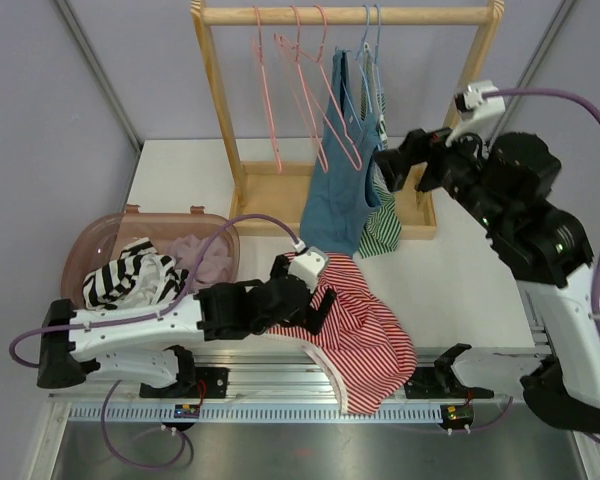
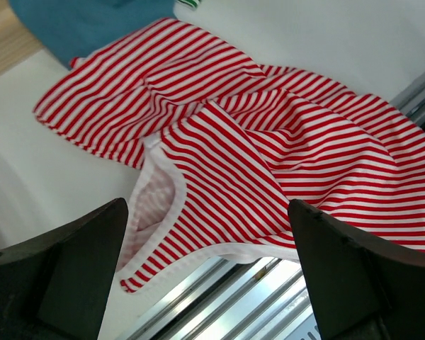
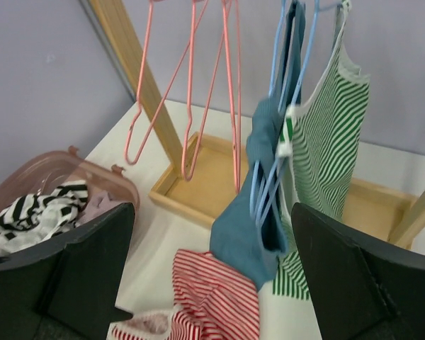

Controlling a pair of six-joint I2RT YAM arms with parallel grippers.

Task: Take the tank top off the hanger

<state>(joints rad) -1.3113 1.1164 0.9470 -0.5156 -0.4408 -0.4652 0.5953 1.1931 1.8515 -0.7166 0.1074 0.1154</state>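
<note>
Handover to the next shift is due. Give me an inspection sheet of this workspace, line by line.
Surface: white table, partly under cloth.
Job's things: blue tank top and green striped tank top hang on the wooden rack; red striped tank top lies loose at the near edge; pink hangers bare.
Clutter: pink bin holding a black-and-white striped garment and a pale garment.
Grippers: left pincer open above the red striped tank top; right pincer open, empty, facing the hanging tops.
Cables: purple cables arch over both arms; no snag seen.
Surroundings: lilac walls; metal rail at the arm bases.
</note>
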